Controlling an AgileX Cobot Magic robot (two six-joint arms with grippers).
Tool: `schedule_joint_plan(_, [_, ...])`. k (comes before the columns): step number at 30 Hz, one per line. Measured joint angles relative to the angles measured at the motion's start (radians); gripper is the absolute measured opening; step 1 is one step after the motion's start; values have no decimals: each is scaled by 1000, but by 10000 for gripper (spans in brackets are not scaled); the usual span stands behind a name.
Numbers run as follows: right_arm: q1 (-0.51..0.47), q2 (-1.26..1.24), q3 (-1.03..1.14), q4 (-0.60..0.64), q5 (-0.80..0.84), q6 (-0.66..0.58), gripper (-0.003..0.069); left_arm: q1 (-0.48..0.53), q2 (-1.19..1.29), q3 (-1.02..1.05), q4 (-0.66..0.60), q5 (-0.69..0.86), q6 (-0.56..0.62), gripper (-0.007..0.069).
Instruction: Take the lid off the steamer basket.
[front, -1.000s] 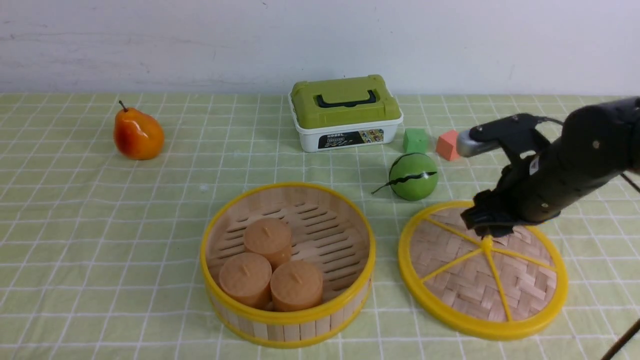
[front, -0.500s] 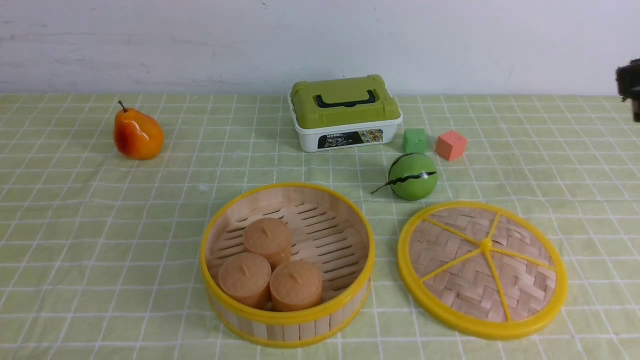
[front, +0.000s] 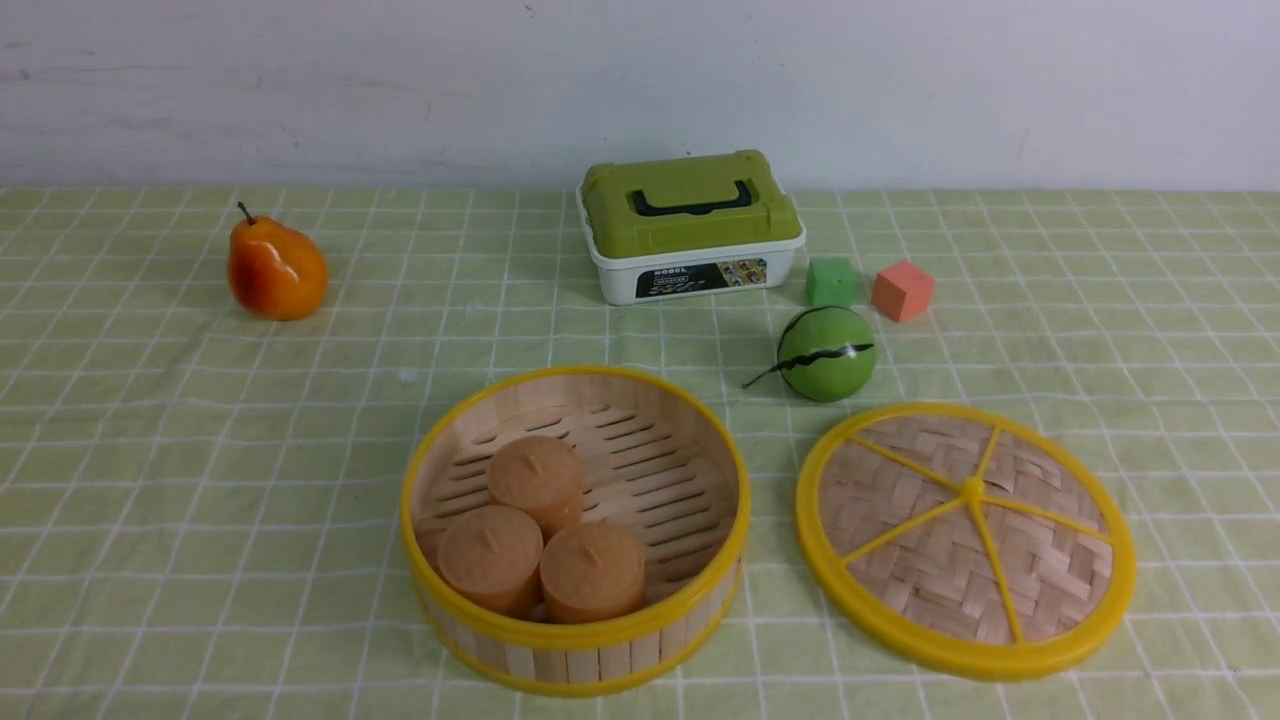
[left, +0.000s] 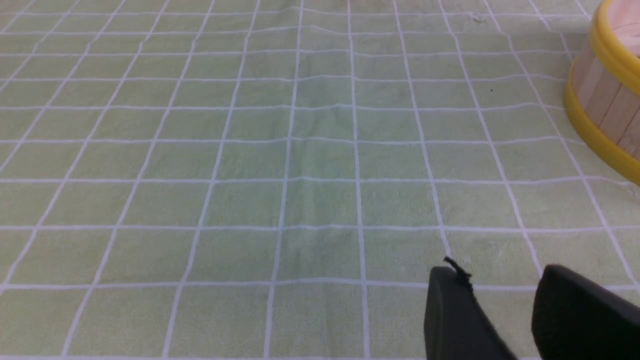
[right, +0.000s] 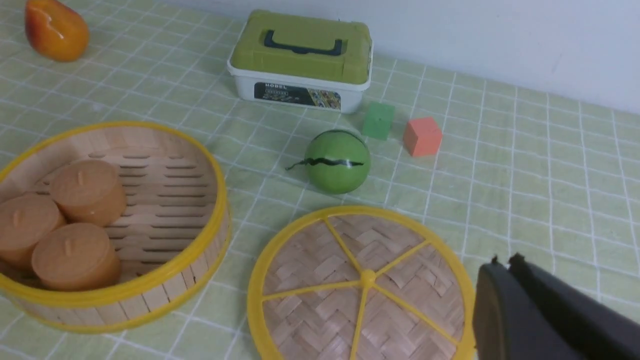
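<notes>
The lid (front: 966, 537) (right: 362, 285), woven bamboo with a yellow rim and spokes, lies flat on the cloth to the right of the steamer basket (front: 575, 528) (right: 107, 222), apart from it. The basket stands uncovered with three round brown buns (front: 545, 540) inside. My right gripper (right: 502, 262) is shut and empty, held above the cloth beside the lid's rim; it is outside the front view. My left gripper (left: 495, 272) hangs open over bare cloth, with the basket's wall (left: 607, 100) off to one side.
A green-topped white box (front: 690, 225) stands at the back. A green ball (front: 827, 353), a green cube (front: 832, 281) and an orange cube (front: 902, 290) sit behind the lid. A pear (front: 275, 268) lies far left. A checked green cloth (front: 200, 450) covers the table.
The right arm, which hovered over the lid's centre knob, has pulled away to the right and out of the front view. Its jaws have shut. The lid and basket have not moved.
</notes>
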Motion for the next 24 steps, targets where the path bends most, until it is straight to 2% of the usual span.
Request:
schedule_joint_plan(9, [0,-1,1,-22,120,0,-13,0,0,0,0,0,0,239])
schedule_joint_plan(12, [0,-36,33,-31,95,-6,-8,0,0,0,0,0,0,239])
schedule_joint_plan(16, [0,-174,167,-79,-83,-38,-5,0,0,0,0,0,0,239])
schedule_joint_plan(19, [-1,-272,323,-86,-277,-49,0,0,0,0,0,0,0,239])
schedule_joint_plan(24, [-20,-420,639,-28,-581,-50,7,0,0,0,0,0,0,239])
